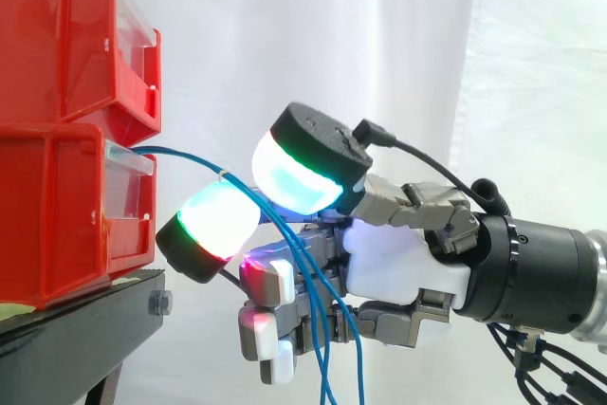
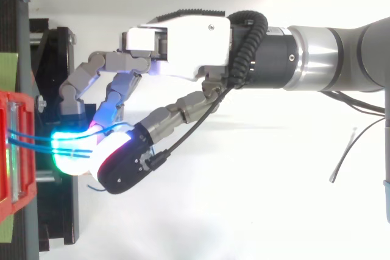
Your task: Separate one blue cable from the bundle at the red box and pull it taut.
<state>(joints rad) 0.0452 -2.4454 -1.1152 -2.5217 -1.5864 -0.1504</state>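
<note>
Two stacked red bins (image 1: 57, 120) take up the left of the side view, resting on a black stand (image 1: 76, 329) at lower left. The arm (image 2: 341, 53) enters from the right edge. Its hand (image 1: 403, 267) sits mid-frame with its fingers curled round the blue cables (image 1: 180, 152), which pass between two glowing pads (image 1: 302, 177). The cables leave the lower bin's front, arc right through the pads, then hang slack towards the bottom edge. More than one strand seems caught, so a single one looks not yet separated. The cable is likely light, limp and smooth. A firm pinch on one strand, near the bin, should suit, followed by a gentle pull so it does not slip.
</note>
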